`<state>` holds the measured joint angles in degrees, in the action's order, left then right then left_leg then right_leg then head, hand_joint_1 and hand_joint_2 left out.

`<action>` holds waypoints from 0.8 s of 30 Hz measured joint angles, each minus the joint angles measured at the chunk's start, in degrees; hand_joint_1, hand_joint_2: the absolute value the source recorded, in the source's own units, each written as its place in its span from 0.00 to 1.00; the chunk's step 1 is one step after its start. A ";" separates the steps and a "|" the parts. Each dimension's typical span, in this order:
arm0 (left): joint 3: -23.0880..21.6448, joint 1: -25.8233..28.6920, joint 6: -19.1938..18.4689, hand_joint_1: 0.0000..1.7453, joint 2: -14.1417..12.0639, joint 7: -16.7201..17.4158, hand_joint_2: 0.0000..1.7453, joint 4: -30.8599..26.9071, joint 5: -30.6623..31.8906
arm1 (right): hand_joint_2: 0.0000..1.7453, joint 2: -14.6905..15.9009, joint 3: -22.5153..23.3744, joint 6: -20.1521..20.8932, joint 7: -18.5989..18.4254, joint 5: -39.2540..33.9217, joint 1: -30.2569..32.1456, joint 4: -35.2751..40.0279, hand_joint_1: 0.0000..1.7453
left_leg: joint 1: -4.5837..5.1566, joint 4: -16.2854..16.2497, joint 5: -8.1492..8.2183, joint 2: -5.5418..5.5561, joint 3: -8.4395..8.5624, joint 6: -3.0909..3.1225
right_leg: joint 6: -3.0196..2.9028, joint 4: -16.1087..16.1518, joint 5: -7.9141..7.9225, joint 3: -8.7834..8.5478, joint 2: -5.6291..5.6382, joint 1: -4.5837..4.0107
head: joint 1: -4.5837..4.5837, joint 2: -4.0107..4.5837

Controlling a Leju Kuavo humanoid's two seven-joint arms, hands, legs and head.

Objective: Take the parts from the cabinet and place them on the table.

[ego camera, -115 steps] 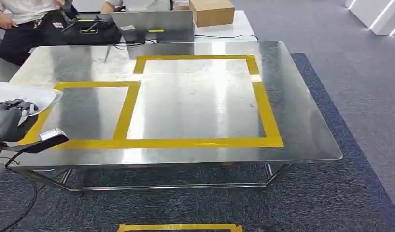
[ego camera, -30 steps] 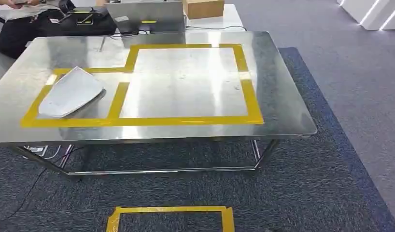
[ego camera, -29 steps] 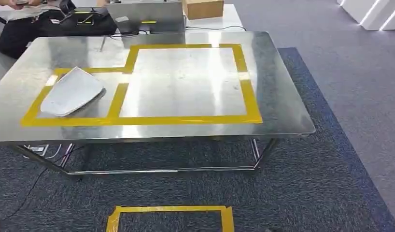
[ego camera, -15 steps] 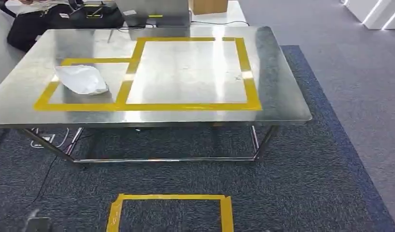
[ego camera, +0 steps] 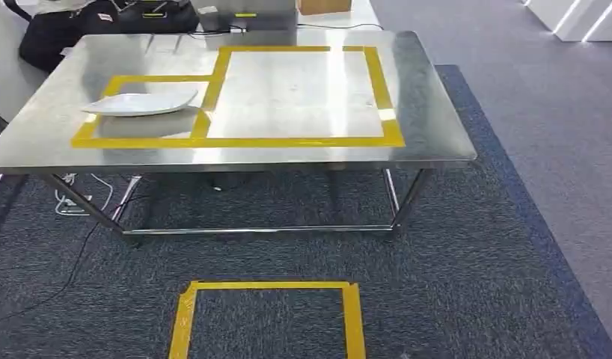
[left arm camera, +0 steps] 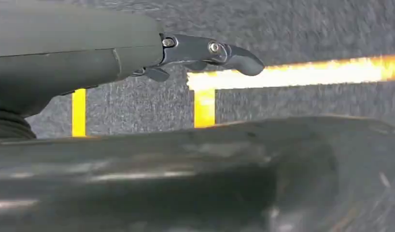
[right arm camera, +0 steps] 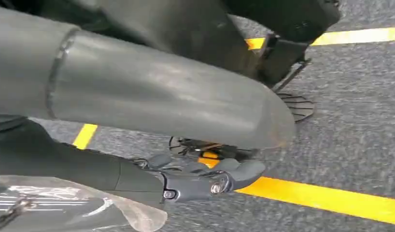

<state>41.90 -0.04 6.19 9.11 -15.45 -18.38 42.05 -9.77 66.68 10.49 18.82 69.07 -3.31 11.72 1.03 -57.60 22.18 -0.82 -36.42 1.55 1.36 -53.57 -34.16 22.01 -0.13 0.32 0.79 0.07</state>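
A white curved part (ego camera: 138, 104) lies on the steel table (ego camera: 430, 112), inside the small yellow-taped rectangle (ego camera: 138, 140) at its left. The table stands some way ahead of me. In the left wrist view my left hand (left arm camera: 205, 53) hangs over the grey carpet with its fingers stretched out and nothing in it. In the right wrist view my right hand (right arm camera: 205, 179) also hangs over the carpet, fingers loosely extended, holding nothing. A glossy translucent sheet (right arm camera: 65, 208) shows at the picture's edge beside that wrist; I cannot tell what it is.
A larger yellow-taped rectangle (ego camera: 299, 93) marks the table's middle. A yellow tape square (ego camera: 269, 286) lies on the carpet in front of me. Behind the table are a black bag (ego camera: 60, 26), a laptop (ego camera: 247, 11) and a cardboard box (ego camera: 324, 6). Cables (ego camera: 78, 202) trail under the table's left end.
Earlier my left hand held the white part over the table's left edge; now the part rests in the small rectangle. The camera has drawn back, so the table sits farther away.
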 joint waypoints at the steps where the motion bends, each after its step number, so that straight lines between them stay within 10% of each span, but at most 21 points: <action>1: -0.22 -0.26 0.00 0.00 -0.09 0.00 0.00 0.83 0.13 | 0.00 0.00 -0.04 0.04 -0.20 0.00 -0.06 -0.02 0.00 | -0.15 0.27 -0.68 -0.02 -0.10 -0.32 | -0.35 -0.38 0.27 0.47 0.00 -0.17 | -0.09 0.00; 3: -0.39 -0.33 -0.04 0.00 -0.48 0.22 0.00 1.92 0.39 | 0.00 0.02 -0.07 0.15 -0.66 0.11 0.09 -0.22 0.00 | -0.39 -0.12 -0.15 0.38 -0.47 -1.09 | -1.18 -0.22 1.58 1.31 -0.51 0.29 | 0.04 0.00; 7: -1.59 -0.39 -1.22 0.00 -0.79 3.08 0.00 3.56 2.53 | 0.00 0.11 -0.39 0.42 -2.21 0.50 0.14 -0.22 0.00 | -1.05 -13.87 12.85 0.51 -2.70 -2.58 | -1.85 -0.51 4.15 4.35 -0.72 0.25 | -0.46 0.00; 10: -2.23 -0.44 -2.19 0.00 -0.96 5.07 0.00 4.17 3.28 | 0.00 0.09 -0.44 0.57 -2.23 0.66 0.08 -0.22 0.00 | -1.62 -15.57 9.56 0.51 0.07 -2.92 | -1.58 -1.71 5.68 7.16 -0.97 0.28 | -0.48 0.00; 12: -2.47 -0.46 -2.56 0.00 -1.11 6.56 0.00 4.35 3.30 | 0.00 -0.35 -0.94 0.28 -2.38 1.84 -0.02 -0.28 0.00 | -1.83 -6.79 6.66 0.55 6.42 -2.83 | -1.21 -2.79 6.51 9.02 -0.88 0.34 | -0.51 0.00; 14: -2.49 -0.51 -3.76 0.00 -1.11 7.37 0.00 4.54 2.90 | 0.00 -1.27 -1.75 0.02 -2.53 2.54 -0.27 -0.48 0.00 | -1.58 0.88 8.65 0.80 10.81 -2.25 | -0.62 -3.61 6.98 10.35 -0.84 0.06 | -0.35 0.00; 18: -2.51 -0.26 -4.44 0.00 -1.16 7.19 0.00 4.74 3.32 | 0.00 -2.29 -2.67 -0.09 -2.36 3.13 -0.40 -0.72 0.00 | -1.60 2.05 8.03 0.99 9.67 -0.45 | 0.89 -3.72 7.93 11.19 -1.23 0.42 | -0.46 0.00; 22: -2.91 -0.21 -3.70 0.00 -1.22 6.12 0.00 4.91 5.17 | 0.00 -2.29 -3.61 -0.11 -2.23 3.69 -0.54 -0.76 0.00 | -1.04 1.88 6.27 1.47 7.38 0.57 | 1.18 -18.34 -1.86 17.23 -0.10 0.28 | -0.22 0.00; 24: -3.08 -0.11 -2.56 0.00 -1.25 5.05 0.00 4.96 5.85 | 0.00 -2.29 -4.13 -0.15 -2.23 4.15 -0.31 -0.76 0.00 | -0.69 1.74 5.44 2.22 6.36 0.55 | 0.93 -21.36 -2.64 17.48 -0.07 0.24 | -0.22 0.00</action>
<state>38.82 -0.15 3.62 7.87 -10.40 -13.42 47.91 -12.06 62.56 10.34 16.59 73.22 -3.62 10.95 0.33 -55.86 27.62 1.40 -30.07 2.10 2.29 -74.93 -36.79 39.49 -0.19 0.57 0.57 0.07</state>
